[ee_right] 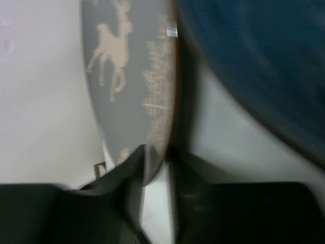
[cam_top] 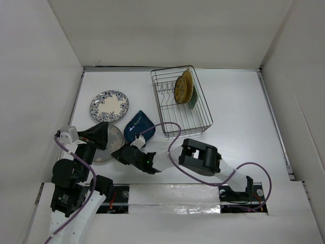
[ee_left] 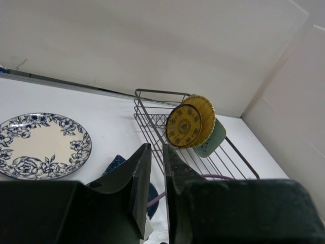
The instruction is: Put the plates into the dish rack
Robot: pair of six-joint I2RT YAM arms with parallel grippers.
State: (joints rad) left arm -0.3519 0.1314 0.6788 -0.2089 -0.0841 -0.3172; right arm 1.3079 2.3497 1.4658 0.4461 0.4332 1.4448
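Near the bench's near-left corner, the right hand pinched the rim of the grey speckled plate; the left hand was nearly closed, empty.

You can read no letters, numbers, brand names or labels in any of the three views. The only marks are decorations on the dishes. In the right wrist view, upper left of the frame, the grey speckled plate carries a pale figure of a deer, and it is a picture, not a sign. In the left wrist view, the mustard-yellow plate at the centre has a ring of small dark blocks, too small to tell if any is a character, and the blue-floral plate at the left shows only flowers.
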